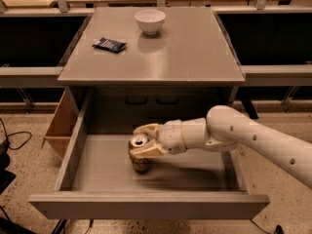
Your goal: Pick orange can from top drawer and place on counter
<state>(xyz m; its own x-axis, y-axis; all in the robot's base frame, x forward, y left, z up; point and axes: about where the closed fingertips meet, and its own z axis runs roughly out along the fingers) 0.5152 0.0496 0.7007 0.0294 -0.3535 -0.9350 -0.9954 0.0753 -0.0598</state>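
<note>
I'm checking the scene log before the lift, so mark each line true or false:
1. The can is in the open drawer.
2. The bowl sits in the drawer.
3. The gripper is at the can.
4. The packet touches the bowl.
1. True. The can stands inside the open drawer.
2. False. The bowl sits on the counter, near its far edge.
3. True. The gripper is down in the drawer, closed on the can with a finger on either side.
4. False. The packet lies on the counter apart from the bowl, with bare surface between them.
</note>
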